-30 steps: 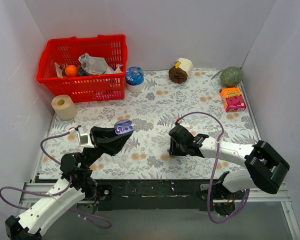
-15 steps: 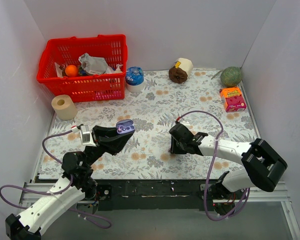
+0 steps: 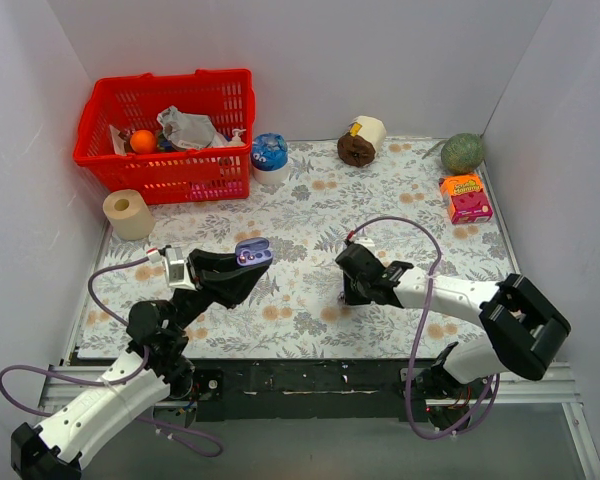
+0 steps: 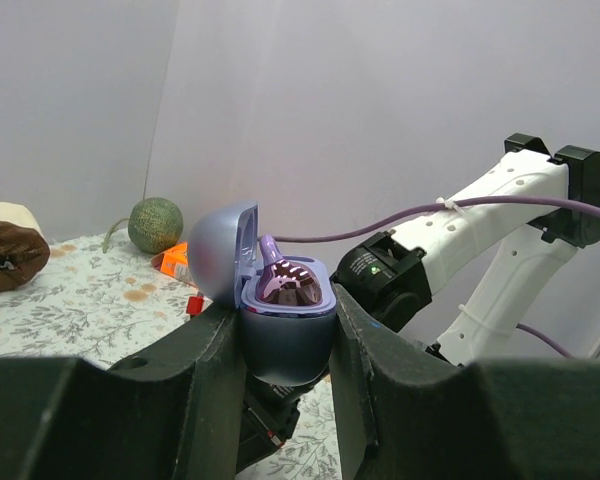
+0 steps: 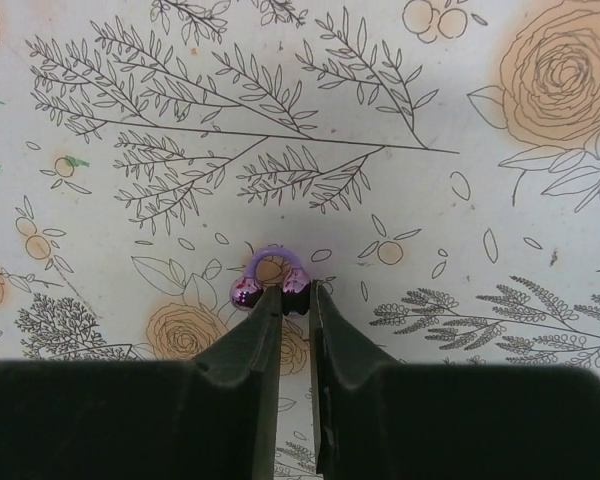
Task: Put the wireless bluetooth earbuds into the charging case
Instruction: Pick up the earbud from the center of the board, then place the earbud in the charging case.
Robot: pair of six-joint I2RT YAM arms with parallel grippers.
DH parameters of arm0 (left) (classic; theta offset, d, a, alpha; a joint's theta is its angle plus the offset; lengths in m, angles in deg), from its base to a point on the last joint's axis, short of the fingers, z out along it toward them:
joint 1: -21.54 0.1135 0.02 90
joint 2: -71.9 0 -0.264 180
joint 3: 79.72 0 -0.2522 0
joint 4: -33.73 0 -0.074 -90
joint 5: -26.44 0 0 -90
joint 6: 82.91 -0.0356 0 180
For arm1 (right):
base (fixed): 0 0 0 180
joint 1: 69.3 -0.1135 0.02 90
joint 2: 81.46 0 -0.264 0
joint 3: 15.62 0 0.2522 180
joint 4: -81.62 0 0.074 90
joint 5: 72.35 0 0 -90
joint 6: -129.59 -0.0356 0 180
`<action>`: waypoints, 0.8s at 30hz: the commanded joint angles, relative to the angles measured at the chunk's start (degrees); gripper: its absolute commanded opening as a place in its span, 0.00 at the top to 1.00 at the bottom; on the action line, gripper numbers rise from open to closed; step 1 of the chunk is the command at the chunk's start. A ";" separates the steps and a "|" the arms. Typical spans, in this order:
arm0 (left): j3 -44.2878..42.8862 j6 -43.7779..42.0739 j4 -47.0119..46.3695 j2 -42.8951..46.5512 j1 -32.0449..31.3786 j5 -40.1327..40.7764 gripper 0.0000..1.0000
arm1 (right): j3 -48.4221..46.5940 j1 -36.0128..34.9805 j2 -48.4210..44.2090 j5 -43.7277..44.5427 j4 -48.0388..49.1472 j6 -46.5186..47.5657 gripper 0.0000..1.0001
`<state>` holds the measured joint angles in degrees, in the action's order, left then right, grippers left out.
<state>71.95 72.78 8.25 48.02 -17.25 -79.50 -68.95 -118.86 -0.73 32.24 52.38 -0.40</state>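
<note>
The left pincer (image 4: 285,325) clamped the open charging case (image 4: 278,352). The right pincer (image 5: 296,290), nearly together, touched an earbud (image 5: 267,274) on the surface (image 5: 460,200); grip unclear.

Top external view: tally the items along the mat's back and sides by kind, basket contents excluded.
Red basket: 1
Rolls: 2 (beige paper roll, brown-and-cream roll)
Blue-and-white tub: 1
Green melon: 1
Orange-pink box: 1
Total: 6
</note>
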 commanded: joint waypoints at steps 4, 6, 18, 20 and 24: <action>-0.11 -0.47 -2.41 -0.99 0.03 0.21 1.00 | -6.47 -0.62 -12.05 6.23 -4.20 6.49 0.99; -0.55 -1.70 -3.72 -1.87 0.03 0.47 1.00 | -9.28 -1.59 -16.46 8.34 -3.68 11.58 0.99; -4.41 -7.77 -35.76 -30.65 0.03 -3.64 1.00 | -41.09 -17.58 -20.18 17.93 -13.25 28.47 0.99; -6.34 -7.60 -41.14 -34.98 0.03 -5.14 1.00 | -45.32 -19.17 -17.46 18.89 -16.31 26.98 0.99; -9.77 -6.28 -47.22 -42.03 0.03 -6.99 1.00 | -47.00 -20.75 -14.64 20.04 -16.86 24.87 0.99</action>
<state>66.20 66.86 -23.09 9.09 -17.25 -83.44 -114.37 -138.27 -18.72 48.74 40.25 24.81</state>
